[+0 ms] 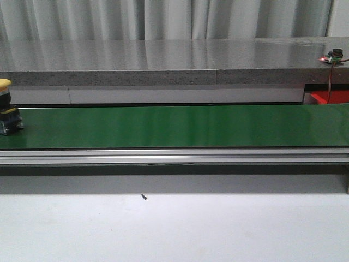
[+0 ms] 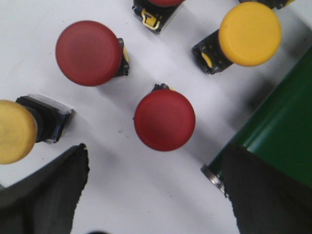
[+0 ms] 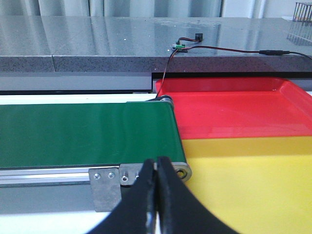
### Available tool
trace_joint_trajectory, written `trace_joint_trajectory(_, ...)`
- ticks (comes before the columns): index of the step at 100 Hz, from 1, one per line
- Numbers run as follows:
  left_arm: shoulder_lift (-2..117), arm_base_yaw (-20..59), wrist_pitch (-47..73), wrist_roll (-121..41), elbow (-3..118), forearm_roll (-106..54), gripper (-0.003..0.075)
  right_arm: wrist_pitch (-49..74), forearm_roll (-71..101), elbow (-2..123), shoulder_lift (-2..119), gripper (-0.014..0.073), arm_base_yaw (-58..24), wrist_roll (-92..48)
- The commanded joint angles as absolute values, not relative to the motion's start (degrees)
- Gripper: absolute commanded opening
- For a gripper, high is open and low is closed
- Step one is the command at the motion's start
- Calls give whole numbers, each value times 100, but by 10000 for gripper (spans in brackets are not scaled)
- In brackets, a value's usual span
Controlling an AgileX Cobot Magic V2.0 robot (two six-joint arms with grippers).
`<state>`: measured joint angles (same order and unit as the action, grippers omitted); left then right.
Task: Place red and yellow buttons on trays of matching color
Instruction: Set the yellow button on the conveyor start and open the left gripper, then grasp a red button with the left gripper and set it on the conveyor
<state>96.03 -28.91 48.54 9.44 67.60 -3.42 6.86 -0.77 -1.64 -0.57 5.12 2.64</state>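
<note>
In the left wrist view my left gripper (image 2: 157,155) is open over the white table, nothing between its fingers (image 2: 51,192). A red button (image 2: 165,120) stands just beyond the gap. A second red button (image 2: 88,53) and two yellow buttons (image 2: 250,33) (image 2: 14,131) stand around it, and another red one is cut off at the frame edge. In the front view a yellow button (image 1: 5,103) sits on the green belt (image 1: 174,126) at its far left. My right gripper (image 3: 156,163) is shut and empty, by the belt's end beside the yellow tray (image 3: 253,180) and red tray (image 3: 234,112).
The belt's roller end (image 2: 282,126) lies close beside the left gripper's finger. A grey counter (image 1: 163,60) runs behind the belt, with a small wired board (image 1: 334,56) at its right. The red tray's corner (image 1: 329,98) shows at the belt's right end.
</note>
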Motion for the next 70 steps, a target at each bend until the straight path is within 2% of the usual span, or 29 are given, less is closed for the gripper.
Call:
trace_joint_trajectory(1, 9474, -2860, 4442, 1181, 6902, -364, 546, 233, -139, -63, -159, -109, 534, 240)
trace_joint_trajectory(45, 10073, -2860, 3810, 1277, 6902, -486, 527, 233, -139, -63, -159, -109, 534, 240)
trace_joint_trajectory(52, 10124, -2860, 3754, 1277, 6902, -540, 463, 233, -139, -63, -159, -109, 534, 240)
trace_joint_trajectory(70, 10138, -2860, 3754, 1277, 6902, -585, 179, 233, -139, -63, -159, -109, 534, 240)
